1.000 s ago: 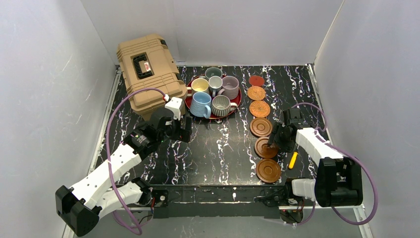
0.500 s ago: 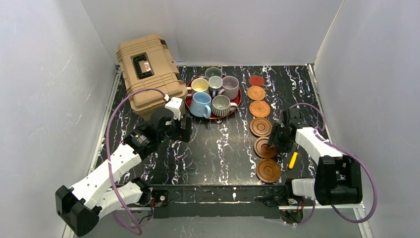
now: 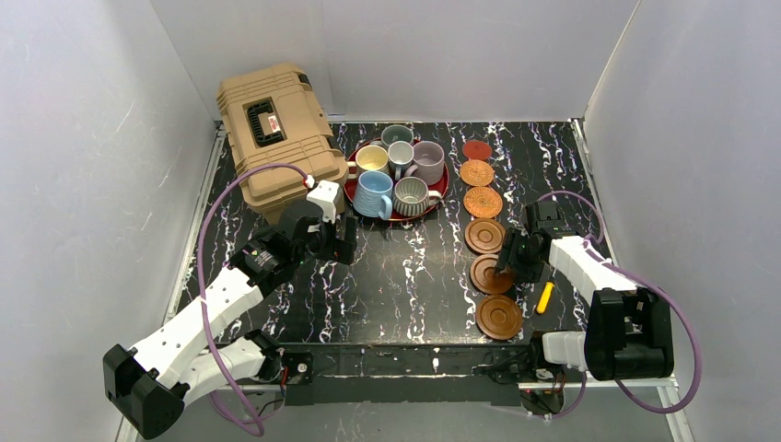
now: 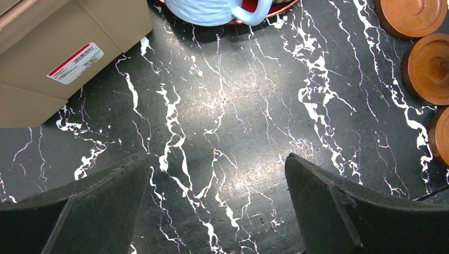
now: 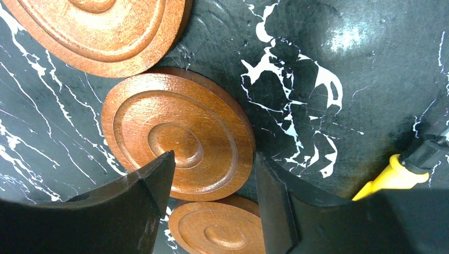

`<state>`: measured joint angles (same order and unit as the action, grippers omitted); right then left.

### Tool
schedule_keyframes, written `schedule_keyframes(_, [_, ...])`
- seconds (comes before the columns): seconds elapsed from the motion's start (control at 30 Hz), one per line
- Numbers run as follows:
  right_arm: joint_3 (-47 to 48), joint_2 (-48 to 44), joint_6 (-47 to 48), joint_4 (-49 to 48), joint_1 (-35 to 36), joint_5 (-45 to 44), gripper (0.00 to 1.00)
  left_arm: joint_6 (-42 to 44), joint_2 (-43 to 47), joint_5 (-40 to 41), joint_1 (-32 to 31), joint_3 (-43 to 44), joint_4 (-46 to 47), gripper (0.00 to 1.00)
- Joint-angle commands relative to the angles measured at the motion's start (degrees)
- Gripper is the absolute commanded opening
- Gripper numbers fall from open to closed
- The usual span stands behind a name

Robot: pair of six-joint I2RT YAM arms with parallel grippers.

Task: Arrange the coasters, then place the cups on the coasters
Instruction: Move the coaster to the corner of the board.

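The middle wooden coaster [image 5: 177,140] — judged stiff, light, best pinched at its thin rim — is straddled by the half-spread right gripper [image 5: 214,160]; a grip cannot be confirmed.

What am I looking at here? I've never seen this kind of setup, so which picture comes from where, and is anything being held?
Two robot arms are bolted at the near edge of a black marbled table. The wide picture looks down from above and behind them; the other two come from a camera on each wrist, so the dark shapes at the bottom are that arm's own fingers. On the table: a tan case, six mugs on a red tray, a row of six coasters, and a yellow-handled tool. The left gripper is open over bare table, holding nothing. The right gripper is down on the middle wooden coaster, jaws apart; whether it grips it I cannot tell.
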<state>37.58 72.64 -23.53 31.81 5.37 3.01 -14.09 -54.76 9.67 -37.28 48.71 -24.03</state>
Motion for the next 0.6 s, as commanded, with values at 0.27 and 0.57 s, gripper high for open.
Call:
schedule_keyframes(0.27, [3.5, -5.1, -0.7, 2.4, -0.2, -2.0, 0.88, 0.5, 2.2, 0.1, 0.2, 0.9, 0.7, 0.98])
schedule_keyframes(0.57, [11.0, -7.1, -1.4, 3.3, 1.5, -0.6, 0.87, 1.6, -3.6, -4.3, 0.2, 13.1, 3.8, 0.98])
